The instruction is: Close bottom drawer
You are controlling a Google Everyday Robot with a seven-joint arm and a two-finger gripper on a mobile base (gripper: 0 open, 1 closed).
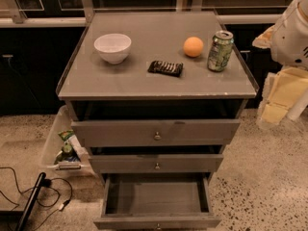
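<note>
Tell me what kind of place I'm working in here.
Likely an office break area or test lab: a grey drawer cabinet holding a bowl, an orange and a can, speckled floor, loose cables. Bottom drawer open; gripper in view.

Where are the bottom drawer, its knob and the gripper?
bottom drawer (156, 196): camera view, on its bare inner floor.
knob (157, 226): camera view, on the round metal head.
gripper: camera view, on the white robot part (291, 30) at the right edge.

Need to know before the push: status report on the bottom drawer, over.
Gripper in frame, at right edge. Bottom drawer pulled well out, nothing showing inside. Nothing seen blocking its path.
</note>
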